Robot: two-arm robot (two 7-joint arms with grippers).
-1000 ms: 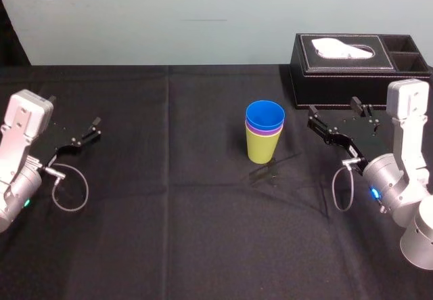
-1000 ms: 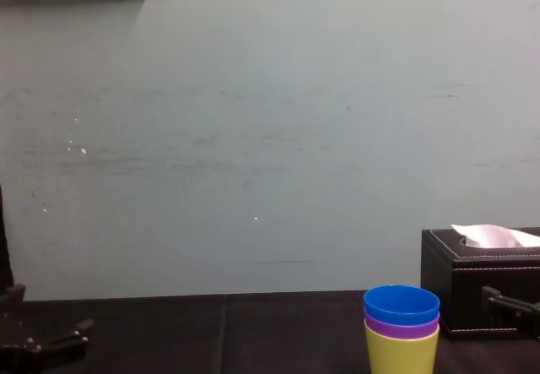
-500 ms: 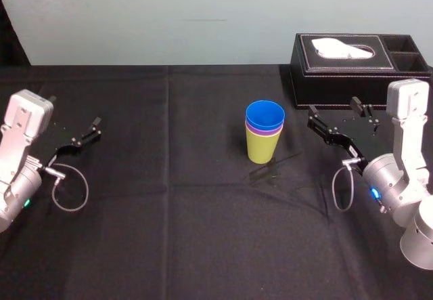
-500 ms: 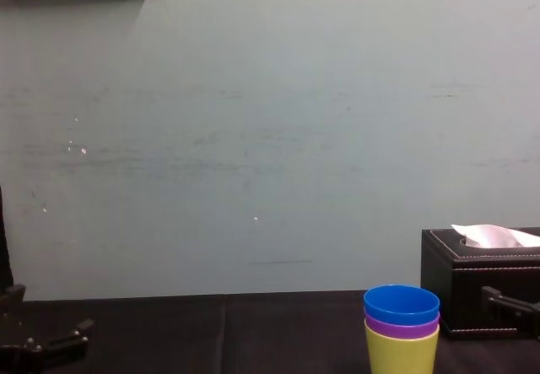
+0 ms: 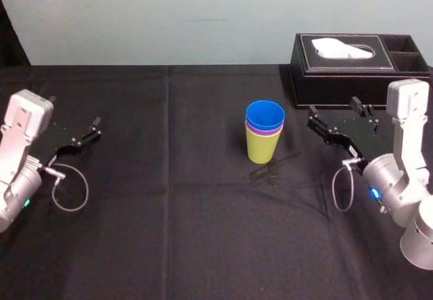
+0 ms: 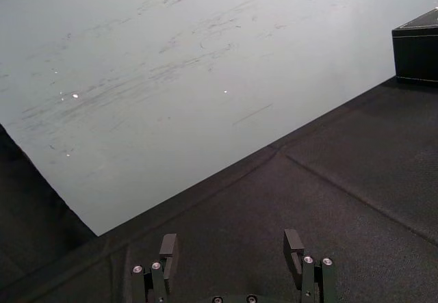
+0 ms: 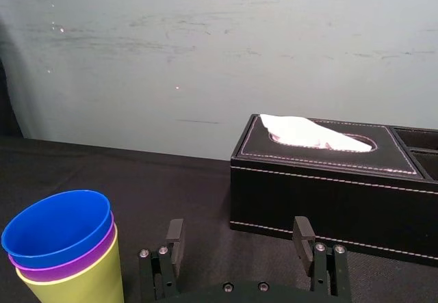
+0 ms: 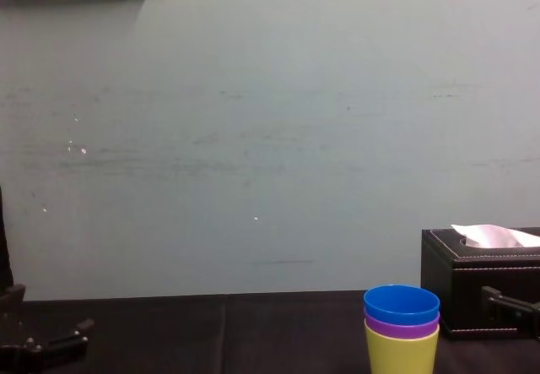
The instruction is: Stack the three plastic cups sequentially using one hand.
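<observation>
The three plastic cups stand nested in one upright stack at the middle of the black table: the blue cup [image 5: 264, 116] sits inside the purple cup [image 5: 265, 132], which sits inside the lime yellow-green cup [image 5: 260, 148]. The chest view shows the same stack from the side, blue cup [image 8: 402, 304] on top and lime cup [image 8: 402, 352] at the bottom. My right gripper [image 5: 332, 108] hovers to the right of the stack, open, with nothing between its fingers [image 7: 174, 233]; the blue cup [image 7: 57, 225] lies apart from it. My left gripper [image 5: 73, 112] rests open at the far left, its jaws spread and empty in the left wrist view [image 6: 231, 243].
A black tissue box [image 5: 352, 64] with a white tissue stands at the back right, just behind my right gripper. A pale wall runs behind the table's far edge. The black cloth [image 5: 169, 232] spreads bare around the stack.
</observation>
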